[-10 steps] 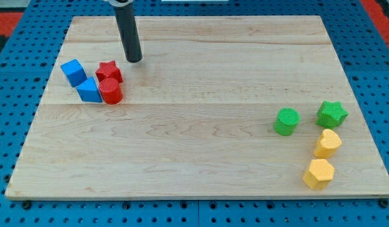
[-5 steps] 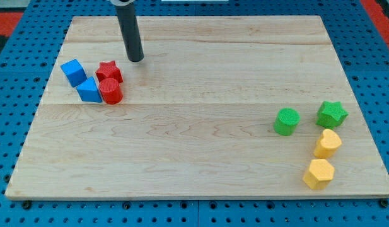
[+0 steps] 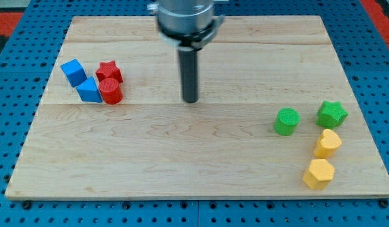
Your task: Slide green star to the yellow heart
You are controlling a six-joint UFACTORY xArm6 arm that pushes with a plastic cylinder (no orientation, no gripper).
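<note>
The green star [image 3: 332, 114] lies near the board's right edge. The yellow heart [image 3: 328, 143] sits just below it, almost touching. My tip [image 3: 191, 99] rests on the board near the middle, far to the left of both, roughly level with the star and a little higher. Nothing touches my tip.
A green cylinder [image 3: 287, 121] stands left of the star. A yellow hexagon [image 3: 319, 173] lies below the heart. At the view's left are two blue blocks [image 3: 73, 72] [image 3: 89, 91], a red star [image 3: 109, 71] and a red cylinder [image 3: 111, 91]. The wooden board [image 3: 181, 157] lies on blue pegboard.
My tip has moved right and down, from near the red star at the upper left to the board's middle. No block has moved.
</note>
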